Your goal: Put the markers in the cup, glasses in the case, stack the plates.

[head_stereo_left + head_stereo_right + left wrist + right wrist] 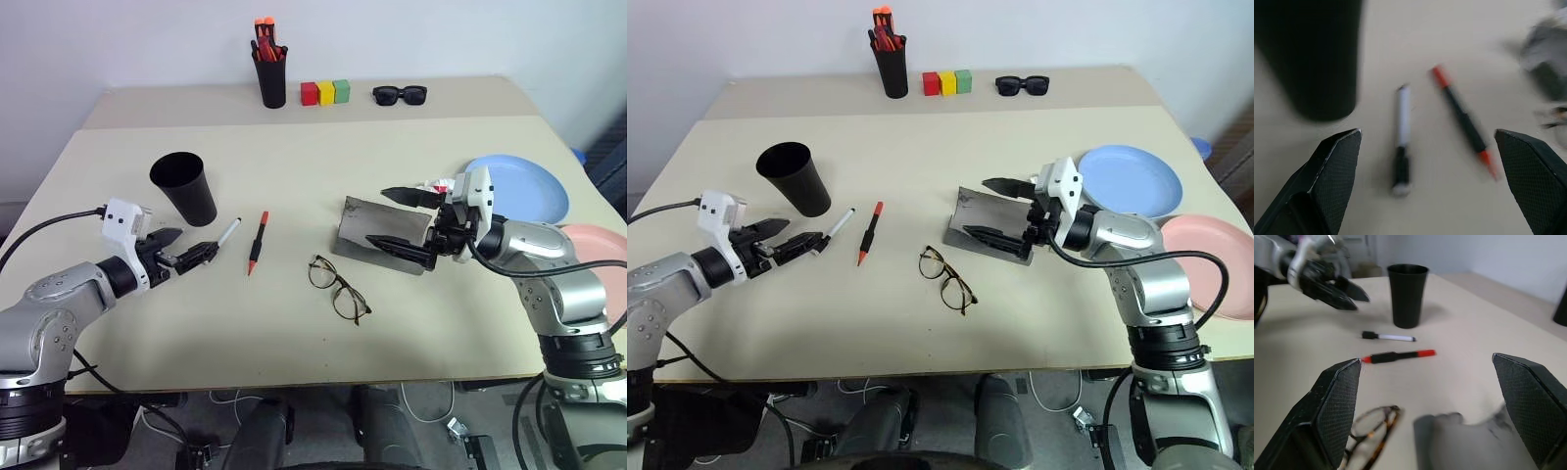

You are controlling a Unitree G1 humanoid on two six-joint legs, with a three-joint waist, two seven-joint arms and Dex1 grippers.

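Observation:
The black cup (184,188) stands at the left of the table. Just to its right lie the two markers: a white-and-black one (227,233) and a red one (257,242). My left gripper (194,245) is open and hovers low, close to the black end of the white marker (1402,137). The wire-frame glasses (338,288) lie at mid-table in front of the grey case (384,233). My right gripper (380,217) is open, with its fingers spread above the case. The blue plate (519,186) and the pink plate (598,250) lie side by side at the right.
At the back of the table stand a black pen holder (269,69) with orange-capped markers, three coloured blocks (325,93) and black sunglasses (399,94). The pink plate lies at the table's right edge.

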